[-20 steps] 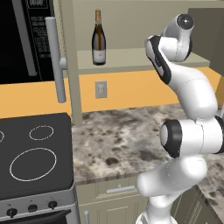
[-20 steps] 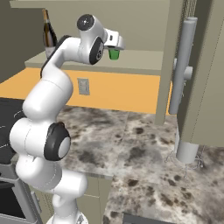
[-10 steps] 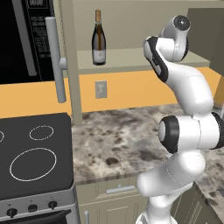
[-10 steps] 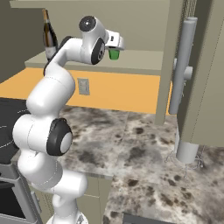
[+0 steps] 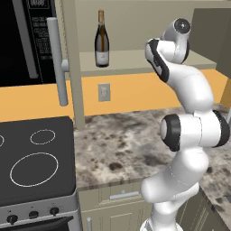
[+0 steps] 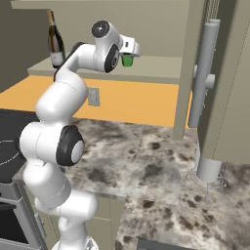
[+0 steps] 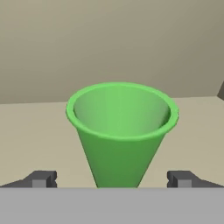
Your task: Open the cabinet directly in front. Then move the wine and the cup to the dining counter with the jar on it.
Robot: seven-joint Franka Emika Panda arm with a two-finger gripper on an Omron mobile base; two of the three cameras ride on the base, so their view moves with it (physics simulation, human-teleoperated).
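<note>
The tool (image 7: 112, 179) stands spread wide around the cup (image 7: 121, 131) (upright on the cabinet shelf (image 7: 39, 140)), not touching it.

Evenly lit throughout, soft and flat, no clear source of light. Rendered look, clean, no grain, no motion blur. Faint sheen on the white arm (image 5: 194, 90) and a pale highlight down the wine (image 5: 102, 40). Darker in the corner behind the cabinet (image 6: 146, 14) shelf, mild shading under it on the orange wall. Up close, gentle gradient inside the cup (image 7: 122, 131), brighter at the rim, no hard shadow on the shelf. Slight softness at low resolution; no bending at edges.
</note>
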